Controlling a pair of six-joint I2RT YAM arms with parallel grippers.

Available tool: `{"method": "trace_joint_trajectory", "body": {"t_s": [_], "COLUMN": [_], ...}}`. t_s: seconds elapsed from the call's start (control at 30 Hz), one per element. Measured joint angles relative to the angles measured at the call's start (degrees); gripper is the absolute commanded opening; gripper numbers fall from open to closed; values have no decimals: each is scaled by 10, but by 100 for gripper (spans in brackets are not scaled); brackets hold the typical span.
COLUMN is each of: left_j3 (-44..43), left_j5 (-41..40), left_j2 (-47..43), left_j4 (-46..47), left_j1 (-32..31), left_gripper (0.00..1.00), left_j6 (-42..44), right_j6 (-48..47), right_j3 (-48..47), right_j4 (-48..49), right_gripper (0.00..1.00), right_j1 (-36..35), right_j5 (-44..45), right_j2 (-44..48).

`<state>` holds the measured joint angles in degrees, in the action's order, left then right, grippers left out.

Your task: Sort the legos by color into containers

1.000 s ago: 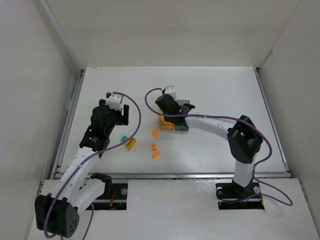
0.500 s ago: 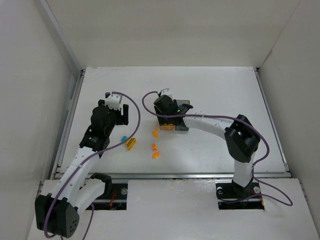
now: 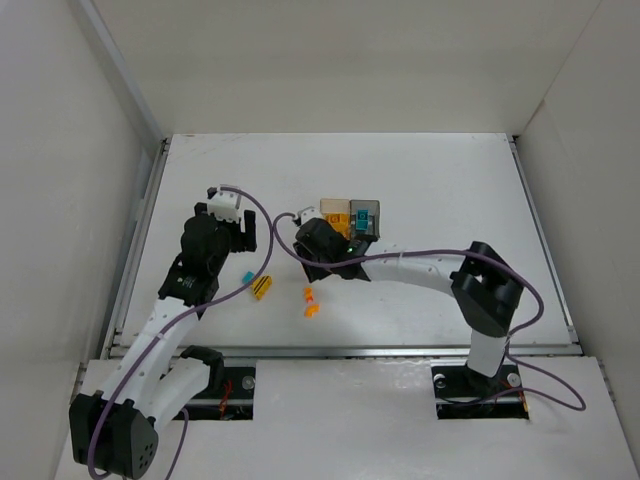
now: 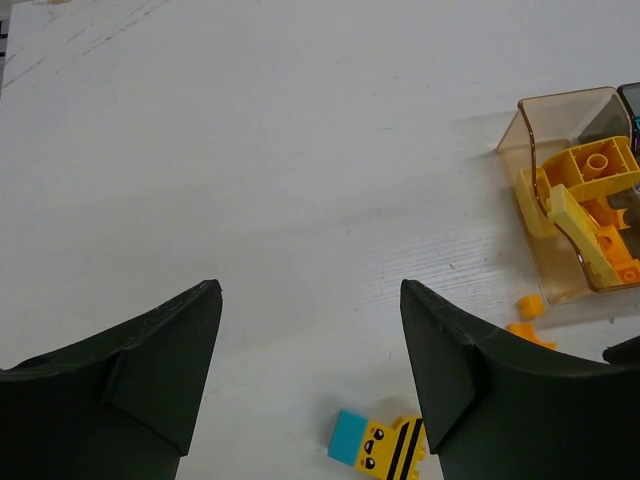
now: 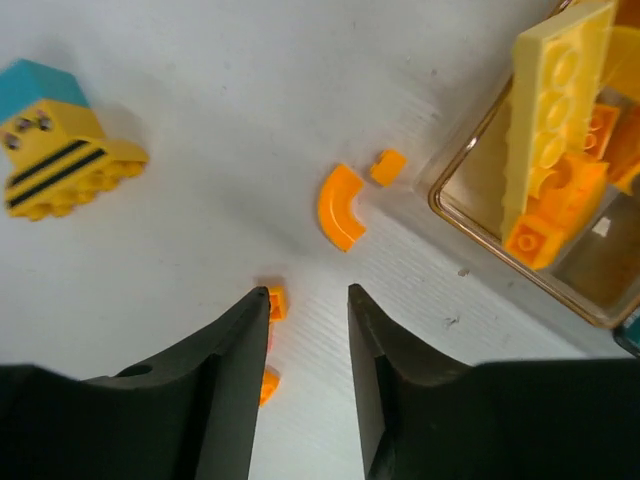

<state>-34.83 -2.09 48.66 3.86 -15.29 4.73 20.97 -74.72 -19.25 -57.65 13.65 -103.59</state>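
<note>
Right wrist view first: the right jaws stand parted with a narrow gap, and nothing sits between them, only bare white surface. A tiny orange brick lies right at the tip of the finger on the left of the frame, just outside the gap. A second orange bit peeks out lower along that same finger. Above the jaws, mid-frame, lies a curved orange piece with a small orange square just beside it. At upper right is the amber bin, with a pale yellow plate leaning over orange bricks inside. At upper left the yellow black-striped brick has a teal brick touching it, well apart from the jaws.

Over to the left wrist view: the left jaws are spread wide, released and empty. The striped-and-teal pair lies at bottom centre, near the finger on the right of the frame. The amber bin sits at the right edge, well apart.

From overhead, the amber bin and the grey bin stand side by side at centre frame, with something teal in the grey one. The right jaws hang to the lower left of the amber bin, and two orange pieces lie just below them.
</note>
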Motion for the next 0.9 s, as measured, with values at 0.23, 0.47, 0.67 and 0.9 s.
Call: {"method": "trace_joint_trajectory", "body": {"t_s": [0.23,0.47,0.67,0.9], "left_j3": [0,0,0,0], "left_j5": [-2,-4,-4,-11], "left_j2": [-1,-7,-9,-9], "left_j4": [-4,-8,-8,-8], "left_j1": [0,0,0,4], "left_gripper": [69,69,69,69], "left_j6": [-2,-1,-2,-1], "right_j6": [2,5,2,-8], "right_j3": [-10,-47,-84,-98], "right_j4": [-18,-23,-22,-21], "right_gripper": [55,58,48,21], "right_j1": [6,6,6,6], "right_j5": [-12,-12,-2,4], "right_j2": [-90,-113,-145,-155]}}
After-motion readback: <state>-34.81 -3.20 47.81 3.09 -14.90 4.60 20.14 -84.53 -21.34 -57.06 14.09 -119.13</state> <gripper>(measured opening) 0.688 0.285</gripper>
